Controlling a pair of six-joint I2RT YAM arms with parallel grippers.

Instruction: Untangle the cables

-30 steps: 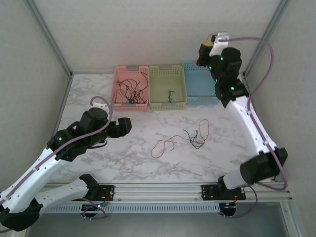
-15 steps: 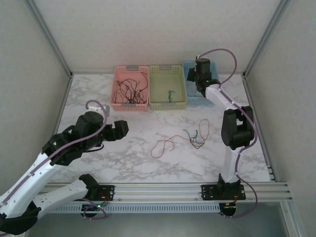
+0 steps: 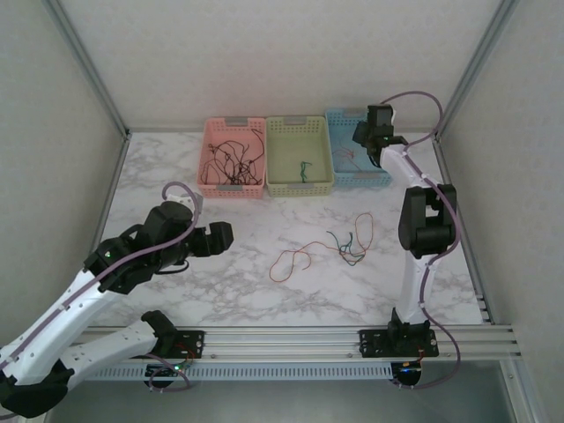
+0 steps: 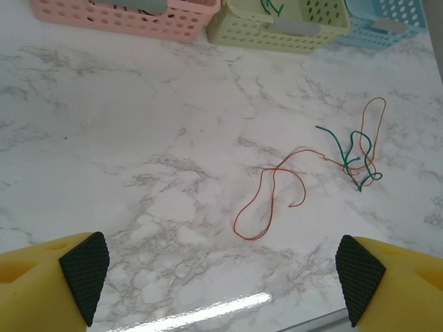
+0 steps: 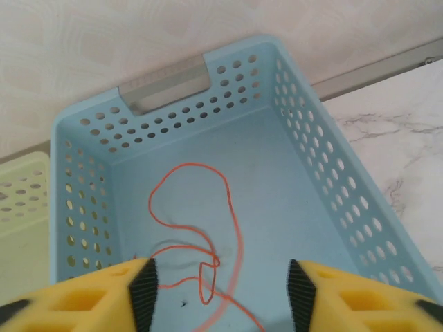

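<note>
My left hand hovers wide open over the worktop, gripping nothing; just beyond it lie the tangled cables, orange looped through green; farther back my right hand stands open above the blue basket, an orange wire lying inside; I judge this the drop-off step; next I must pinch one strand from the tangle.

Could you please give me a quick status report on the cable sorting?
Left fingers open, hovering over table. Right fingers open above blue basket, red cable inside. Red-green tangle mid-table, nothing touching it.
</note>
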